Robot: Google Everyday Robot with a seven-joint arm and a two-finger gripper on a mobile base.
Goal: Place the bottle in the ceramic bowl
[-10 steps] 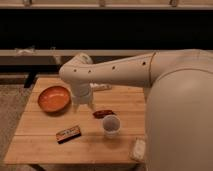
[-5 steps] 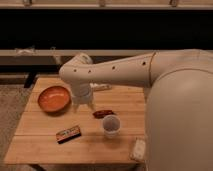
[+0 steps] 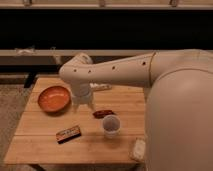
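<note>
The robot's thick white arm [image 3: 125,70] reaches in from the right and bends down over the wooden worktop [image 3: 40,146]. Its gripper [image 3: 83,104] points straight down, just to the right of the ceramic bowl [image 3: 54,98] and well above the wood. I cannot tell from here whether it is spread or closed, and I see nothing held in it.

The ceramic bowl is orange-terracotta, round and shallow, and sits upright on the left part of the worktop towards the back. It looks empty.

The bottle [image 3: 137,149] seems to be the small whitish, elongated thing with a tan band lying on its side near the front right corner of the worktop, close against the robot's big white body [image 3: 182,125]. It is well apart from both the bowl and the gripper.

Between them stands a white cup [image 3: 111,125], upright, in front of the arm. A small dark reddish item [image 3: 103,113] lies just behind the cup. A dark rectangular box with an orange label [image 3: 68,133] lies flat in front of the gripper, to the cup's left. A pale flat object [image 3: 101,87] shows partly behind the arm near the back edge; I cannot make out what it is.
</note>
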